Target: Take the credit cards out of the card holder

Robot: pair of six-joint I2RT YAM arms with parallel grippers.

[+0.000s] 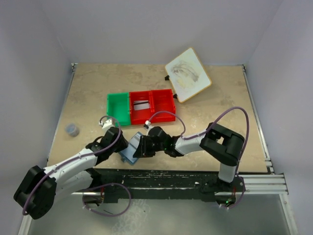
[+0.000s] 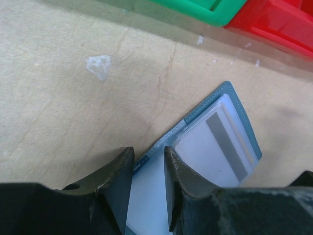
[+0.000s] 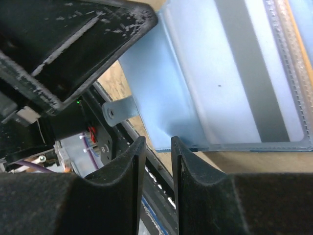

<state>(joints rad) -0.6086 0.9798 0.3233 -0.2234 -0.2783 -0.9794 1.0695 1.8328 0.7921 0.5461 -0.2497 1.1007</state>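
Jaws narrowly parted, left gripper point(image 2: 148, 152) and right gripper point(image 3: 157, 142) are flanking the open card holder point(image 2: 208, 104), its grey-white striped credit card point(image 2: 215, 147) showing.

The top external camera hangs high above and behind the arm bases. It looks down and forward over the whole beige stone-patterned tabletop point(image 1: 88, 93) from well away. The left wrist camera sits low and close, looking out past the left gripper point(image 2: 148, 152) toward the green plastic bin point(image 2: 195, 7) and the red plastic bin point(image 2: 279, 22). The right wrist camera is closer still, looking past the right gripper point(image 3: 157, 142) toward the table's near edge. All three views share the small blue folding card holder point(image 1: 129, 154).
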